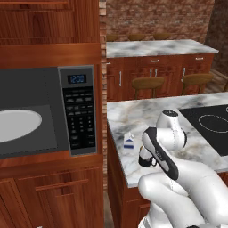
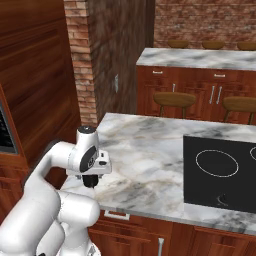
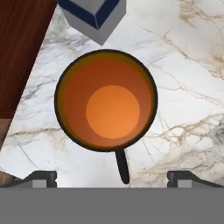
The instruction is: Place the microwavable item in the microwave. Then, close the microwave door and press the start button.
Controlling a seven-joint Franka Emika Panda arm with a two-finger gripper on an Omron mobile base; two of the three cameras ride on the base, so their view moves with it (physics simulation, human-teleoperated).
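Hand view is looking straight down into the mug (image 3: 106, 100), standing on the marble counter (image 3: 183, 65) with its handle pointing toward the camera, a carton (image 3: 92, 15) just beyond it. The gripper (image 3: 111, 177) is hovering above with its fingers spread wide, one tip either side of the mug, holding nothing. The pickup step appears to be in hand; the next move likely calls for descending and closing on the mug's wall. In the left base view, the microwave (image 1: 42, 113) is standing open, its turntable (image 1: 18, 124) bare. The door is lying outside the frame, and the arm is partly blocking the mug from both base views.
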